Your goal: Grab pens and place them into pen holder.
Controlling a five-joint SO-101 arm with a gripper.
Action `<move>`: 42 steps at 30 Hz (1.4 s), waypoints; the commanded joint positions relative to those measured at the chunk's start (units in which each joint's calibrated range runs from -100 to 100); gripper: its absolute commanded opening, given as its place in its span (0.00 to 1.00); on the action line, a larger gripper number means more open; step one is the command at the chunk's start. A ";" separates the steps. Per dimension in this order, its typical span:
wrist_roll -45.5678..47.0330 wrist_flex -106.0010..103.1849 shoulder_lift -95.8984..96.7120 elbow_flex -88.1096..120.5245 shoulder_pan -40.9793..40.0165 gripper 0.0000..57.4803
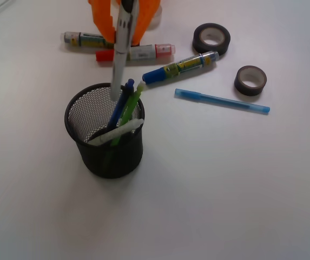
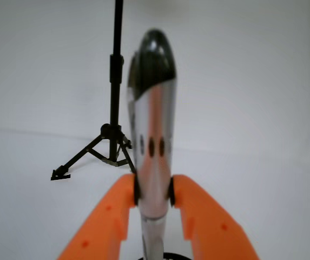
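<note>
The orange claw (image 2: 153, 189) is clamped on the silver pen (image 1: 120, 51), its two orange fingers (image 2: 111, 216) pressing either side of the barrel. The pen hangs almost upright, its lower end dipping inside the far rim of the black mesh pen holder (image 1: 109, 154). Inside the cup lean a dark blue pen (image 1: 119, 105), a green pen (image 1: 130, 105) and a white pen (image 1: 117, 131). Out to the right, the light blue pen (image 1: 222, 101) lies flat on the white desk (image 1: 225, 189), well apart from the holder. Farther back lie three thick markers, blue-capped (image 1: 179, 67), red-capped (image 1: 136, 53) and one more (image 1: 84, 39), plus two tape rolls (image 1: 211, 38) at far right.
</note>
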 commanded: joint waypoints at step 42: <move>25.98 65.38 -6.56 -5.42 -21.63 0.36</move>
